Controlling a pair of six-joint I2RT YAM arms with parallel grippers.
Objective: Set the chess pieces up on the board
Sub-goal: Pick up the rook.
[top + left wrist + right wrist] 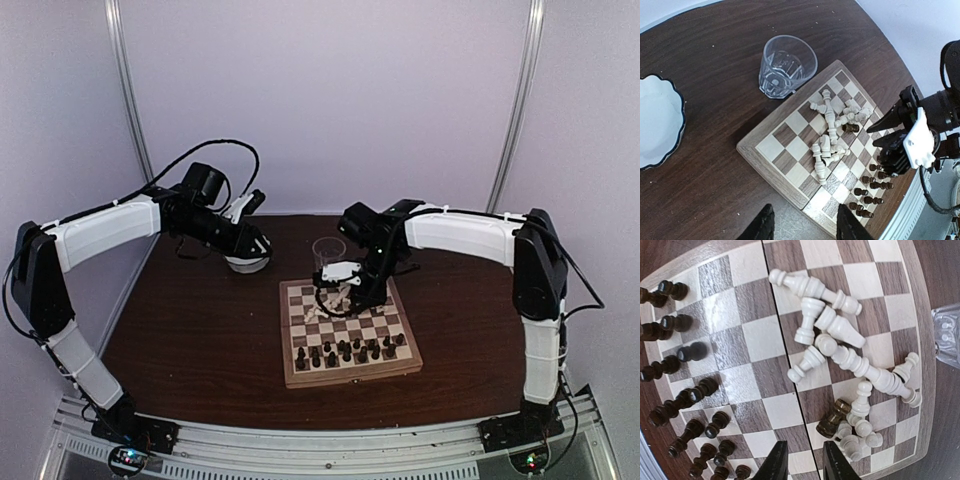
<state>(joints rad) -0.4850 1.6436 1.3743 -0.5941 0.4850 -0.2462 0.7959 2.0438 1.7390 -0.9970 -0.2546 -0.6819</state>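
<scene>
The board (350, 378) lies at the table's middle. Dark chess pieces (350, 350) stand in rows along its near edge. Cream-white pieces (335, 308) lie toppled in a heap on its far half. They also show in the left wrist view (832, 135) and the right wrist view (840, 332), where one dark piece (834, 417) lies among them. My right gripper (801, 460) hovers just over the board beside the heap, jaws slightly apart and empty. It also shows from above (328, 297). My left gripper (807, 227) is open and empty, raised at the far left (250, 203), away from the board (747, 149).
An empty clear glass (327, 255) stands just behind the board's far edge, close to the right gripper; it also shows in the left wrist view (786, 65). A white bowl with a dark rim (247, 262) sits at the back left, under the left gripper.
</scene>
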